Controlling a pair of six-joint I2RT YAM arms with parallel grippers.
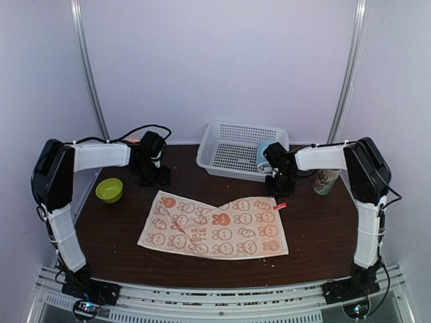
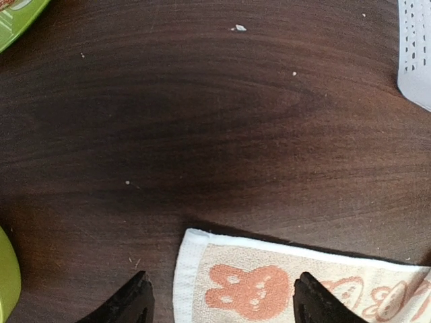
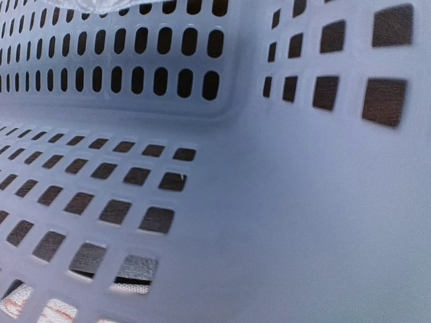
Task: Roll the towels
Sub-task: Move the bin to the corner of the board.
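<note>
The orange-patterned towel lies spread flat on the counter, unrolled. The left gripper hangs over its far left corner, jaws apart and holding nothing. The blue towel sits in the basket, at its right end. The right gripper is at that end; whether it is open or closed I cannot tell.

The right wrist view is filled by the basket wall, blurred up close. From above, the blue towel is half hidden behind the right gripper, whose jaws cannot be made out. In the left wrist view, the fingertips of the left gripper, the bunny towel and the bowl are cut off by the edges.
</note>
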